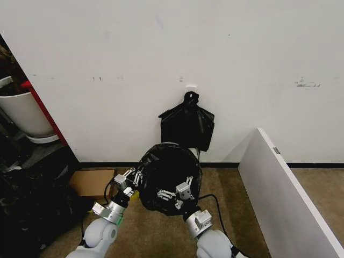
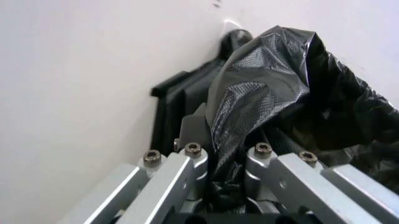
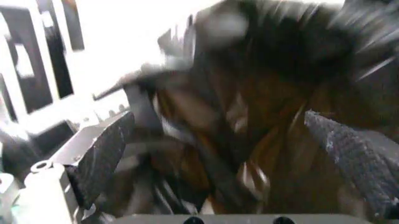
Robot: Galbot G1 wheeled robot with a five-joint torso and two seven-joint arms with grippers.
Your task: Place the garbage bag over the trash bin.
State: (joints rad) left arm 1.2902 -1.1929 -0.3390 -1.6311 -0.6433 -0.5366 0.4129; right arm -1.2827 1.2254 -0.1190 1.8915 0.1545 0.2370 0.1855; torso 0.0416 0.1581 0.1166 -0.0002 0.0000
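garbage bag draped over trash bin by the wall, under a knotted bunch of black bags. left gripper clamped on bag's edge; right gripper spread apart against it. cardboard box left, white panel right.

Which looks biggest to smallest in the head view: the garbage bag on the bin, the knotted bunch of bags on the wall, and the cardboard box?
1. Garbage bag, draped over the trash bin.
2. Knotted bunch of bags; slightly smaller, though it hangs farther from the camera.
3. Cardboard box, partly hidden.
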